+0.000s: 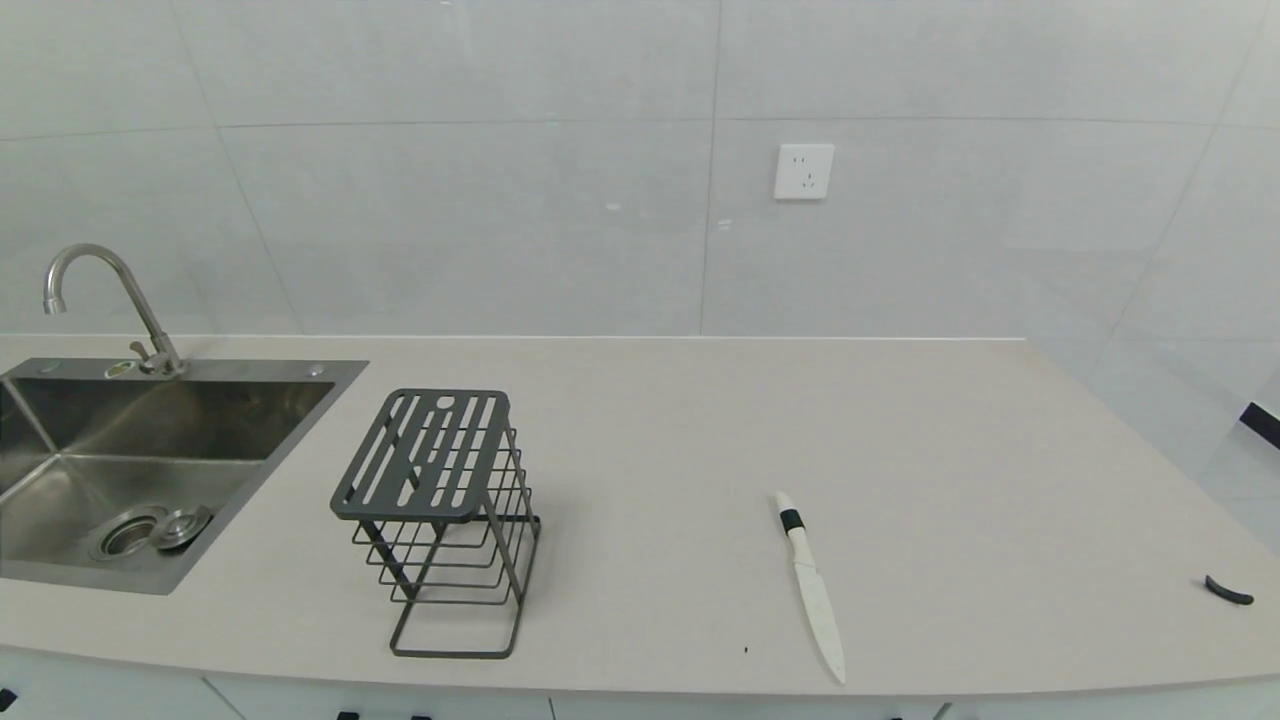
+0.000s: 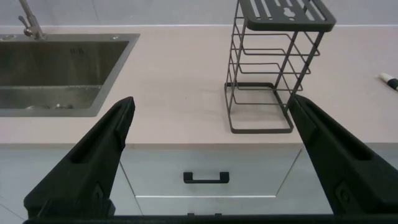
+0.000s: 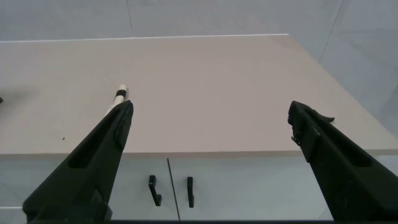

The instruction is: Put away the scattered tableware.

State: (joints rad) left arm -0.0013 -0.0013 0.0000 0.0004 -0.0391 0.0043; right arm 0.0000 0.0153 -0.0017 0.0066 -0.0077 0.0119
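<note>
A white knife (image 1: 810,585) with a black band on its handle lies flat on the beige counter (image 1: 900,440), near the front edge, right of centre. Its handle end also shows as a white knife handle (image 3: 120,96). A dark wire rack (image 1: 438,515) with a slotted top stands left of centre; the rack (image 2: 273,68) is empty. My left gripper (image 2: 211,102) is open, in front of the counter's edge, facing the rack. My right gripper (image 3: 211,107) is open too, before the counter, with the knife beyond its finger.
A steel sink (image 1: 60,540) with a tap (image 1: 100,300) is set into the counter's left end. A small black piece (image 1: 1228,592) lies at the far right edge. Below the counter are a drawer handle (image 2: 206,178) and cabinet door handles (image 3: 153,190). A wall socket (image 1: 803,171) is behind.
</note>
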